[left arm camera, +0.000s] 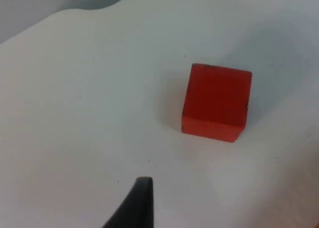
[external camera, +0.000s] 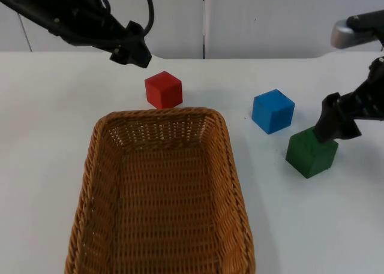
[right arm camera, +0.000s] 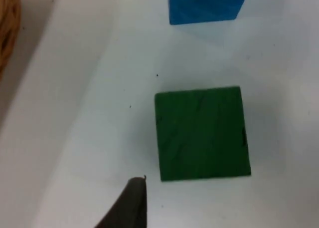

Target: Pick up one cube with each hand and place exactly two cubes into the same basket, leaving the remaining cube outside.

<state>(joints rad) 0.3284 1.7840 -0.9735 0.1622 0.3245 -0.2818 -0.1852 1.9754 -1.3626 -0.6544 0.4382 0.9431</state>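
A red cube [external camera: 163,89] sits just behind the far rim of the wicker basket [external camera: 102,166]. My left gripper [external camera: 134,53] hovers open behind and to the left of it; in the left wrist view the red cube [left arm camera: 216,102] lies ahead of the black fingertip [left arm camera: 140,204], off to one side. A blue cube [external camera: 273,111] rests to the right of the basket, and a green cube [external camera: 310,153] in front of it. My right gripper [external camera: 336,125] is open, low over the green cube's far right corner. The green cube [right arm camera: 202,133] lies right beside the fingertip [right arm camera: 132,204], with the blue cube [right arm camera: 205,6] beyond.
The basket holds nothing and takes up the front middle of the white table [external camera: 42,118]. Its rim [right arm camera: 7,28] lies well off to the side of the green cube. The grey partition wall [external camera: 240,16] closes the back.
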